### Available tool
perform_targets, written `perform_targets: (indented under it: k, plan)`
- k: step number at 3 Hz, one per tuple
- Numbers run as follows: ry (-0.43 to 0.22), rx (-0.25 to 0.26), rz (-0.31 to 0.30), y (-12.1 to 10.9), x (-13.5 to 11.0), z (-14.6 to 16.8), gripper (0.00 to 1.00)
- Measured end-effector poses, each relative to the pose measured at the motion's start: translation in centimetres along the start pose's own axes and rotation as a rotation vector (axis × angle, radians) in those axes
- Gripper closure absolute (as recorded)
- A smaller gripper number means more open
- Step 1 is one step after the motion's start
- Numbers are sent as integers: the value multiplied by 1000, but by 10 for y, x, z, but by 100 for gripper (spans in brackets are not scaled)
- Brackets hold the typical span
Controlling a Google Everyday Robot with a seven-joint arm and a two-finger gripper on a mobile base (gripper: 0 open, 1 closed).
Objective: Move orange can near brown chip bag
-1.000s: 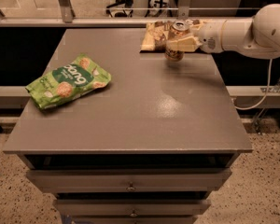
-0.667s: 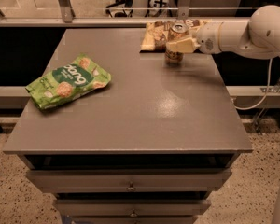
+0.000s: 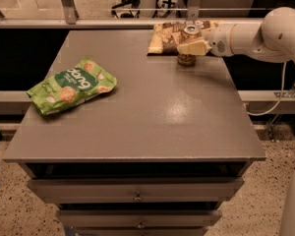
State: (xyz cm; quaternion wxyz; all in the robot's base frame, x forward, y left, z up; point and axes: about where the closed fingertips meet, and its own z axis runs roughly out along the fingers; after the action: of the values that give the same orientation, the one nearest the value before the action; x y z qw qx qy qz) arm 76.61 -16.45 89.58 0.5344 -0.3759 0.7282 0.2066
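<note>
The orange can (image 3: 187, 59) is upright at the far right of the grey table (image 3: 147, 112), its silver top showing. My gripper (image 3: 191, 46) reaches in from the right on the white arm (image 3: 255, 33) and is opening around the can's middle; a cream finger (image 3: 194, 48) crosses its front. The can's base is at or just above the table top. The brown chip bag (image 3: 163, 37) lies flat at the table's far edge, just left of and behind the can, touching or almost touching it. The gripper hides part of the bag.
A green snack bag with white lettering (image 3: 71, 85) lies on the left side of the table. Drawers (image 3: 137, 195) run below the front edge. A rail and chair legs stand behind the table. A cable (image 3: 280, 90) hangs at the right.
My gripper and the can have shifted very slightly right. The green bag has not moved.
</note>
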Motion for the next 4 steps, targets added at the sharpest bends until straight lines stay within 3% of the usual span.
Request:
perform_targets:
  k: [1, 2, 3, 4]
  plan:
    - [-13, 19, 3, -6, 2, -1, 0]
    - [-28, 21, 3, -5, 1, -10, 0]
    - [-45, 27, -9, 2, 4, -49, 0]
    - [-93, 71, -31, 14, 0, -114, 0]
